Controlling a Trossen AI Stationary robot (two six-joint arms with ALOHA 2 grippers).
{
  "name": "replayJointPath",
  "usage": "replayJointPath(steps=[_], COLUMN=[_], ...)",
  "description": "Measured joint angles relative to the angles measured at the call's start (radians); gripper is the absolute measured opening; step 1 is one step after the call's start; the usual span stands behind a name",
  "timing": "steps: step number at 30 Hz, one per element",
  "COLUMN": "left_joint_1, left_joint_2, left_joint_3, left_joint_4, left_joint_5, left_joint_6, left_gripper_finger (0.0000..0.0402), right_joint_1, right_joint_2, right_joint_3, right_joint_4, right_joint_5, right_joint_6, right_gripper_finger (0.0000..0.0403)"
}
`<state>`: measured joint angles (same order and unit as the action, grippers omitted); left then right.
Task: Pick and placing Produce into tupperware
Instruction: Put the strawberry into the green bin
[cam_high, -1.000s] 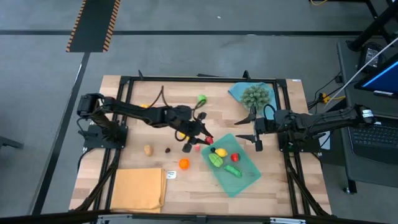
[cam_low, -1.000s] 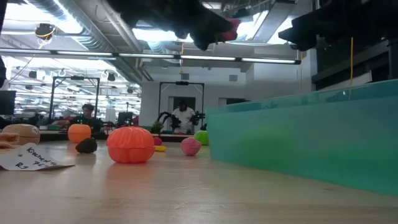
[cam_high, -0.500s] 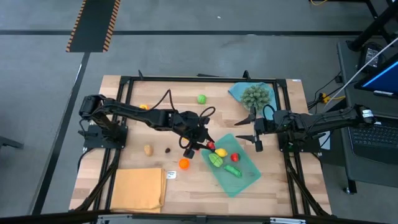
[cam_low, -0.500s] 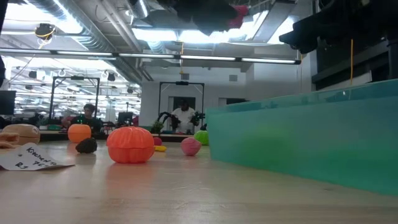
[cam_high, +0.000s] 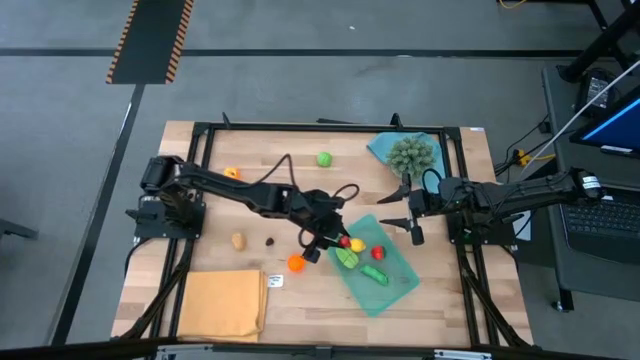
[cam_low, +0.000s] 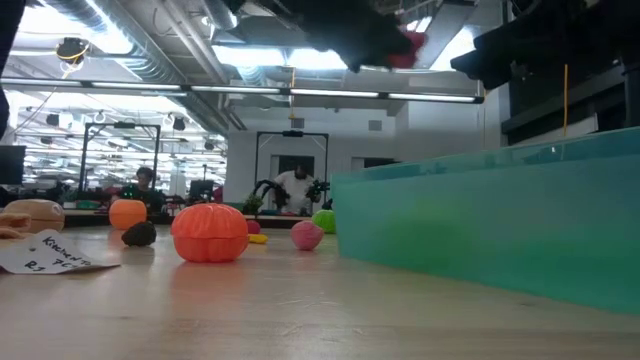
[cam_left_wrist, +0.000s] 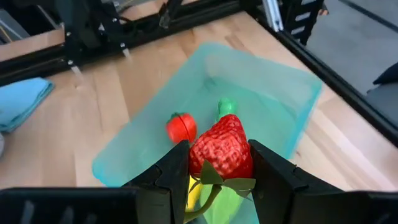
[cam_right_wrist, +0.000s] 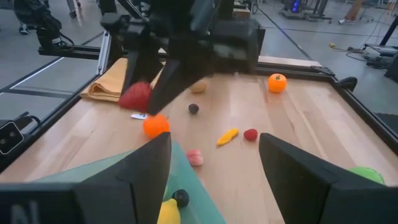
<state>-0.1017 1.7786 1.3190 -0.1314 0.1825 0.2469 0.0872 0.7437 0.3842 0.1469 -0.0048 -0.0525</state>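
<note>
**Left arm carrying strawberry over container edge**

Since one second ago, the left gripper (cam_high: 331, 241) has travelled toward 4 o'clock from the table centre and now sits above the near-left rim of the tupperware (cam_high: 392, 290). I read its fingers (cam_left_wrist: 176, 168) as clenched on a red strawberry (cam_left_wrist: 221, 151), leaf end toward the wrist; in the low view the berry (cam_low: 403, 47) hangs high above the table.

Container contents, as I see them from above: a yellow piece (cam_high: 357, 245), a green-yellow piece (cam_high: 346, 258), a red tomato-like piece (cam_high: 378, 252) and a green piece (cam_high: 375, 274). The container lies at 5 o'clock from table centre, turned diagonally.

Loose produce on the table:
- orange pumpkin (cam_high: 296, 263), just beside the container's left corner
- tan piece (cam_high: 238, 241) and small dark piece (cam_high: 270, 240), at 8 o'clock
- small orange fruit (cam_high: 231, 172), at 10 o'clock
- green piece (cam_high: 324, 158), at 12 o'clock

The right gripper (cam_high: 409, 210) waits at 3 o'clock, fingers spread apart and empty, next to the spiky ball (cam_high: 411, 154) on the blue cloth (cam_high: 382, 148). The orange-yellow cloth (cam_high: 222, 304) lies at 7 o'clock.
</note>
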Motion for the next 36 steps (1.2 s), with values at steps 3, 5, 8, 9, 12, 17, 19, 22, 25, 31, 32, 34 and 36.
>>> replayJointPath(steps=[3, 5, 8, 9, 12, 17, 19, 22, 25, 31, 32, 34, 36], left_joint_1=[-0.003, -0.004, -0.010, -0.013, -0.019, -0.029, -0.032, -0.038, -0.043, -0.049, -0.050, -0.050, -0.050], left_joint_2=[0.053, 0.090, 0.156, 0.174, 0.224, 0.291, 0.306, 0.328, 0.349, 0.374, 0.377, 0.381, 0.390], left_joint_3=[0.081, 0.138, 0.209, 0.229, 0.297, 0.363, 0.377, 0.381, 0.380, 0.381, 0.380, 0.380, 0.382], left_joint_4=[-0.078, -0.121, -0.181, -0.206, -0.235, -0.295, -0.295, -0.292, -0.288, -0.258, -0.264, -0.267, -0.252], left_joint_5=[0.001, 0.001, 0.001, 0.001, 0.001, 0.002, 0.002, 0.002, 0.001, 0.002, 0.002, 0.002, 0.002], left_joint_6=[0.008, 0.009, 0.018, 0.023, 0.026, 0.026, 0.027, 0.026, 0.019, 0.002, -0.002, -0.002, -0.004], left_gripper_finger=[0.0127, 0.0127, 0.0127, 0.0127, 0.0127, 0.0127, 0.0127, 0.0127, 0.0127, 0.0127, 0.0127, 0.0127, 0.0127], right_joint_1=[0.001, 0.002, 0.002, 0.002, 0.002, 0.002, 0.002, 0.002, 0.002, 0.002, 0.002, 0.002, 0.002], right_joint_2=[0.000, 0.000, 0.000, 0.000, 0.000, 0.000, 0.000, 0.000, 0.000, 0.000, 0.000, 0.000, 0.000], right_joint_3=[0.000, 0.000, 0.000, 0.000, 0.000, 0.000, 0.000, 0.000, 0.000, 0.000, 0.000, 0.000, 0.000], right_joint_4=[-0.002, -0.004, -0.014, -0.018, -0.026, -0.052, -0.062, -0.068, -0.068, -0.072, -0.072, -0.072, -0.073], right_joint_5=[0.000, 0.000, 0.000, 0.000, 0.000, 0.000, 0.000, 0.000, 0.000, 0.000, 0.000, 0.000, 0.000], right_joint_6=[0.000, -0.001, -0.002, -0.003, -0.002, -0.002, -0.001, -0.001, -0.001, -0.001, -0.001, -0.001, -0.001], right_gripper_finger=[0.0245, 0.0245, 0.0245, 0.0245, 0.0245, 0.0245, 0.0245, 0.0245, 0.0245, 0.0245, 0.0245, 0.0245, 0.0245])
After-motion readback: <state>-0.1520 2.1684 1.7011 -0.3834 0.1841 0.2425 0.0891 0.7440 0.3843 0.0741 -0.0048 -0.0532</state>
